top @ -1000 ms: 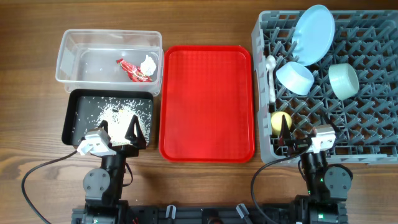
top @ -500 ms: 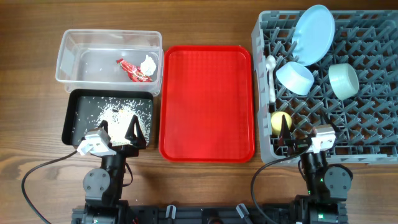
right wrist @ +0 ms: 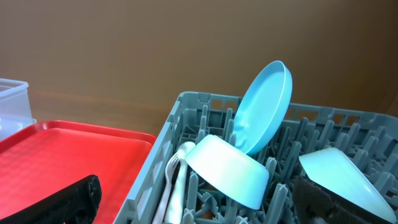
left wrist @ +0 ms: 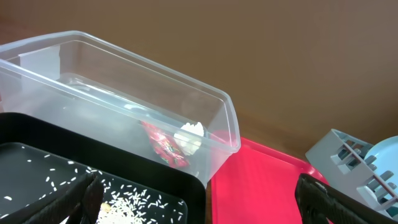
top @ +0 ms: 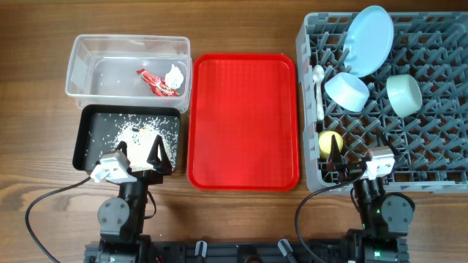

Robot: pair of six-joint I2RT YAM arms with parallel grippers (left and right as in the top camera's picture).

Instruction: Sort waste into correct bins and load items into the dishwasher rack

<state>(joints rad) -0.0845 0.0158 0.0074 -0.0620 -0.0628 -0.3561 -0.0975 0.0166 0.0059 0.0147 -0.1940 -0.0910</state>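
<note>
At ten o'clock, wrapper [top: 157, 82] and napkin [top: 174, 74] lie in the clear tub [top: 82, 73], rice [top: 139, 133] in the black tray [top: 91, 126], plate [top: 368, 31] in the rack [top: 439, 157] at two o'clock, left hand [top: 140, 150] and right hand [top: 349, 156] both spread.

1. Overhead's bright and even, just soft thin shadows on the desk [top: 36, 146] round the red tray [top: 243, 120].
2. Clear tub [left wrist: 219, 109] rim catches small glints, no real glare.
3. Wrist views: fingers [left wrist: 68, 202] of the left tool [left wrist: 196, 208] look dark, blurry at the bottom corners.
</note>
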